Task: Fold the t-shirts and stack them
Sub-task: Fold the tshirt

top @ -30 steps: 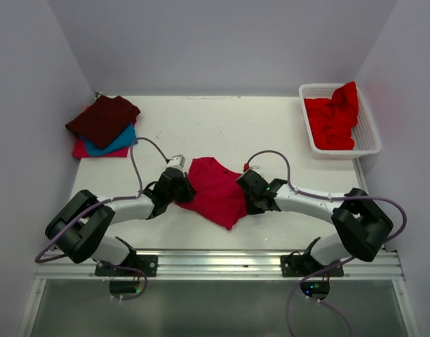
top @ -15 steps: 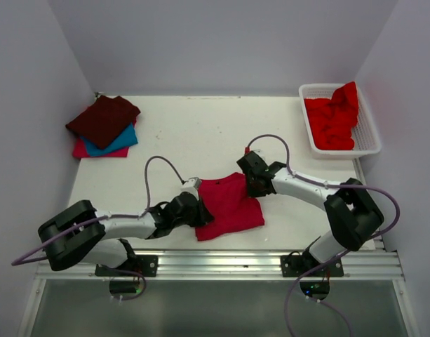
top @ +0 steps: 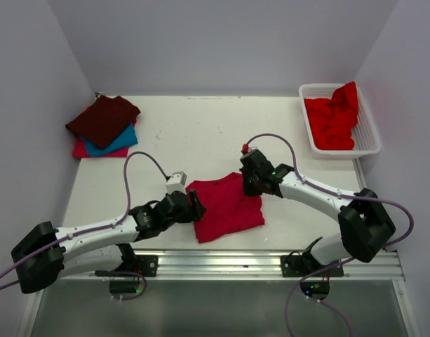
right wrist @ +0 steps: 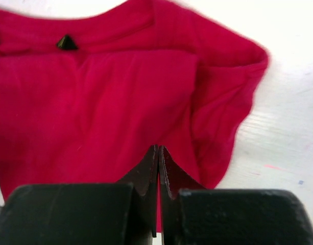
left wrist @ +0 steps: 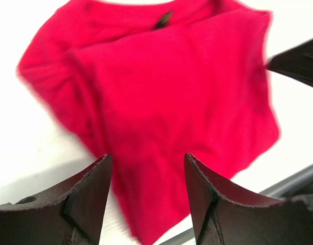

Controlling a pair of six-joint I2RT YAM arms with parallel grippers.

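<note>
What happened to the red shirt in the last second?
The crimson t-shirt was pulled toward the near edge and laid down squarer. The left gripper opened and let it go. The right gripper stayed shut at its far right corner. The folded stack and the white basket did not move.

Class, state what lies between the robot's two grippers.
A folded crimson t-shirt lies between the left gripper and the right gripper, clearest in the top external view.
</note>
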